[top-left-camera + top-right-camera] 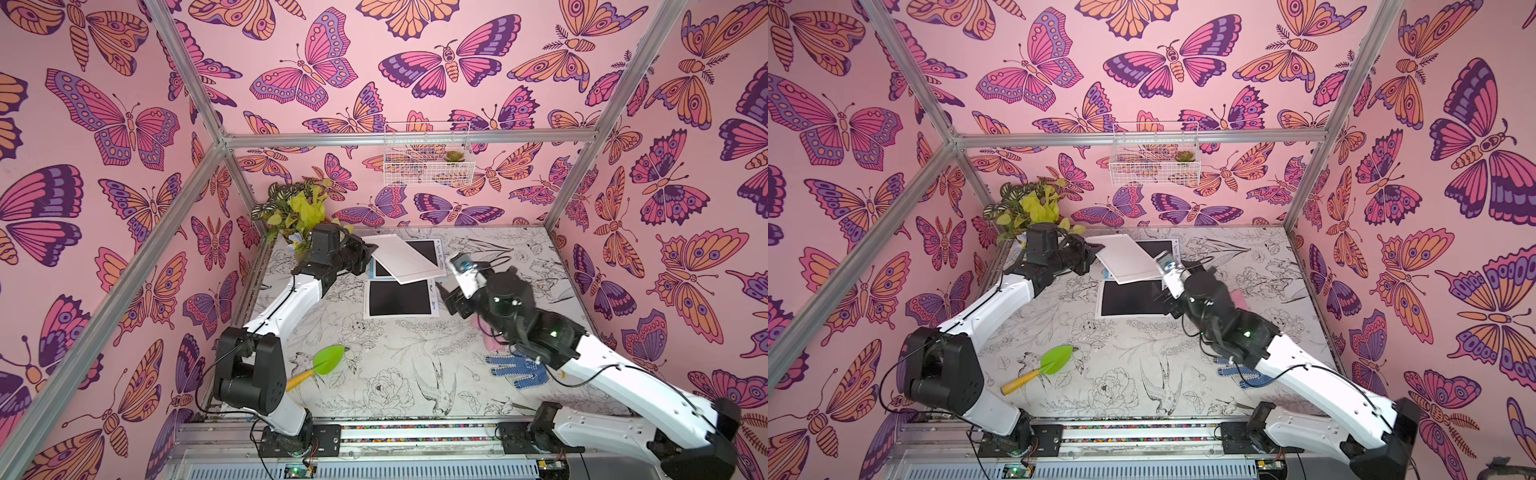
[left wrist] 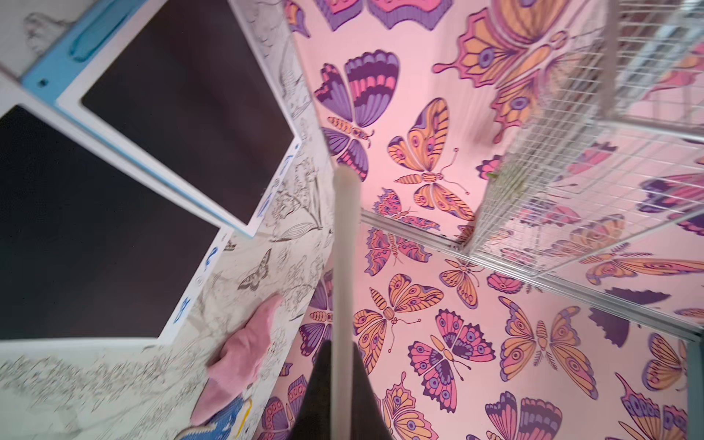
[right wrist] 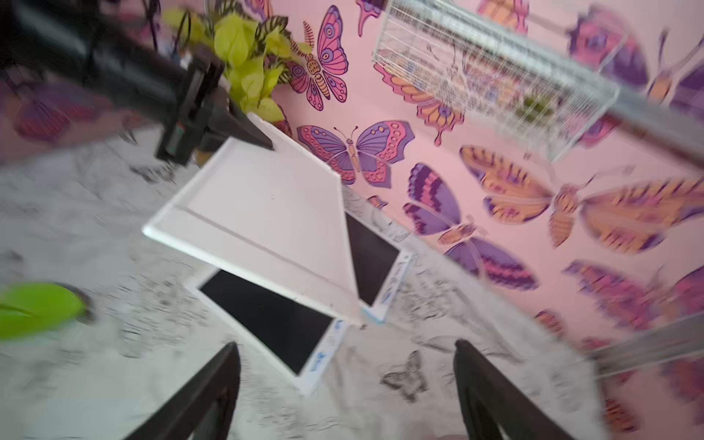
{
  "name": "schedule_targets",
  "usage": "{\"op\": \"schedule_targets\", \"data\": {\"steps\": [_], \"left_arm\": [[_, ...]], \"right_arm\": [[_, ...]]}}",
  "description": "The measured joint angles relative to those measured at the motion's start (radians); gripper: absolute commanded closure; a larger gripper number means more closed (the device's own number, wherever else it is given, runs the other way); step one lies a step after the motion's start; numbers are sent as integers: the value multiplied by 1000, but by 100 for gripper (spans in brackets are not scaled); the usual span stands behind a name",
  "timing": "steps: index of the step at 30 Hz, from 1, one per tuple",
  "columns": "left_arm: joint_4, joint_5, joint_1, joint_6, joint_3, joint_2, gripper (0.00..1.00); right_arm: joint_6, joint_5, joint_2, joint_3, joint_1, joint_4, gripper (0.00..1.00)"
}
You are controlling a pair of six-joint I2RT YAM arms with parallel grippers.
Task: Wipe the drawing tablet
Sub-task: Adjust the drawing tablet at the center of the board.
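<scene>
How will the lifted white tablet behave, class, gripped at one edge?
Probably stiff: the white tablet shows no sag though the left tool pinches only one edge. Likely light, since that small grip carries it. Its smooth shell may slip.

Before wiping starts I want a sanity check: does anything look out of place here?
Yes. One tablet hangs tilted in the air, white back up, pinched at its edge by the left gripper above two flat tablets. The pink cloth lies unheld on the table; the right gripper is open, empty.
</scene>
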Motion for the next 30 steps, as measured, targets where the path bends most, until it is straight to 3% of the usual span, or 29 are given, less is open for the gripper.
{"op": "schedule_targets", "data": {"steps": [4, 7, 13, 21, 30], "left_arm": [[188, -40, -4, -11, -49, 4, 100], [309, -75, -10, -26, -92, 6, 100], [499, -116, -31, -68, -134, 25, 100], [676, -161, -66, -132, -166, 45, 100], [806, -212, -101, -196, -180, 59, 100]], "right_arm": [[458, -311, -22, -40, -190, 78, 18], [782, -470, 10, -153, -248, 262, 20], [1210, -612, 165, -239, -270, 589, 28], [1462, -669, 309, -224, -270, 906, 52], [1529, -662, 410, -173, -271, 1026, 90]]}}
